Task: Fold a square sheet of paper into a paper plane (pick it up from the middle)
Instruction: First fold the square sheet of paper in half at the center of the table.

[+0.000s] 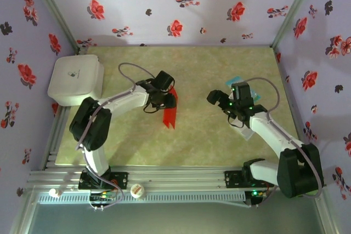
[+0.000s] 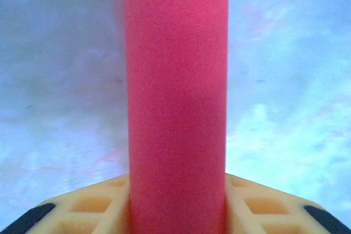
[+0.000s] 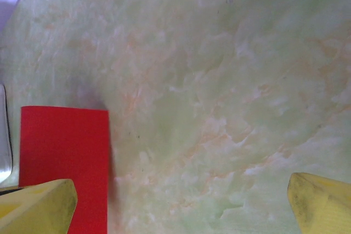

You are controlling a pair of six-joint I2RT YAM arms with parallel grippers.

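Left gripper (image 1: 162, 95), jaws partly closed, pinches the middle of the red paper (image 1: 170, 114), a narrow folded strip mid-table. It looks light, limp and crease-prone, so is probably best gripped along its fold. Right gripper (image 1: 218, 98) gapes wide, holding nothing.

This is a robot test booth in a lab, not a home. My left arm (image 1: 118, 102) and right arm (image 1: 269, 127) are bolted to grooved aluminium rails (image 1: 181, 182) at the near edge of a pale green marbled bench (image 1: 208, 141). Lilac walls printed with red and black flowers (image 1: 164, 4) close in the left, far and right sides, joined by a bare metal corner post (image 1: 54, 9). A grey cable (image 1: 129, 67) loops from my left arm.
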